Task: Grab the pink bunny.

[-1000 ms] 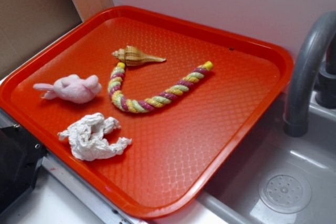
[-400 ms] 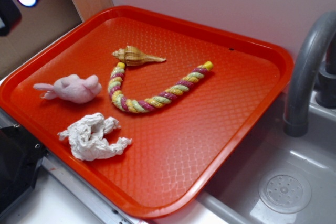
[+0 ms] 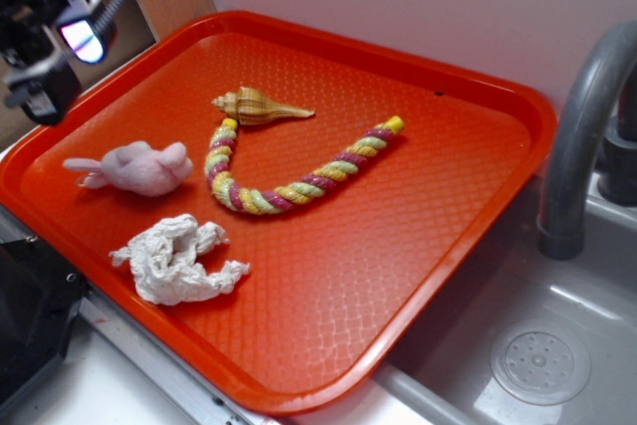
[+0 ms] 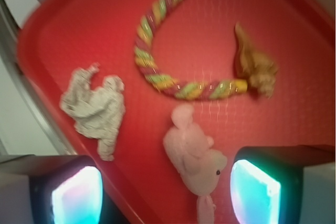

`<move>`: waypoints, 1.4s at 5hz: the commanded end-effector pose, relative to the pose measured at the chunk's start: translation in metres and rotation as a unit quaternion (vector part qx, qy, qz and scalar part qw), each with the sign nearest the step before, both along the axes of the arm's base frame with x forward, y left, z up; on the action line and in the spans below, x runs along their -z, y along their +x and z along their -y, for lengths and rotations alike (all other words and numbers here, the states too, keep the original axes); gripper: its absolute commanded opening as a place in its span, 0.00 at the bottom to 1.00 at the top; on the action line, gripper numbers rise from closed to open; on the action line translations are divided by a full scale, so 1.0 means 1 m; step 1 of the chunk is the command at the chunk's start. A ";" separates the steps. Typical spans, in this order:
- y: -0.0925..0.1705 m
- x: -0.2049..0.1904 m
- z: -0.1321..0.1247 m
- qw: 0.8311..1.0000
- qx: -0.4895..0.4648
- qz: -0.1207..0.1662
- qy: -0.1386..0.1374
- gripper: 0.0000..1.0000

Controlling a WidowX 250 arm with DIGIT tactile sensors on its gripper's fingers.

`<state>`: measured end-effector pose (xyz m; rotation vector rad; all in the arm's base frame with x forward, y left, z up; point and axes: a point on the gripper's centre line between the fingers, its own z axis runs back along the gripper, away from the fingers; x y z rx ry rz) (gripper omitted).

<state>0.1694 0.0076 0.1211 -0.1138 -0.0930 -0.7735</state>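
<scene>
Jaws wide open, holding nothing, gripper [image 4: 168,192] hovering above the tray's [image 3: 478,246] left edge, well above the bunny [image 3: 139,167], between the pads in wrist view.

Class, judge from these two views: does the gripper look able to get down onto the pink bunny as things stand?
Probably yes. The gripper hangs open above the pink bunny, which lies alone on the tray, apart from the crumpled cloth and rope. Nothing covers it.
</scene>
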 end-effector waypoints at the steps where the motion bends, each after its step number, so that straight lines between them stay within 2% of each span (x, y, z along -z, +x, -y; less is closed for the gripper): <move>1: 0.005 0.043 0.001 0.996 0.019 -0.022 0.080 1.00; 3: -0.003 0.082 -0.005 0.987 0.022 -0.054 0.148 1.00; 4: -0.002 0.090 -0.006 0.985 0.014 -0.062 0.162 1.00; 5: -0.002 0.092 -0.009 0.982 -0.012 -0.066 0.179 0.94; 6: -0.003 0.091 -0.011 0.982 -0.028 -0.068 0.175 0.00; 7: -0.004 0.089 -0.014 0.980 -0.047 -0.061 0.185 0.00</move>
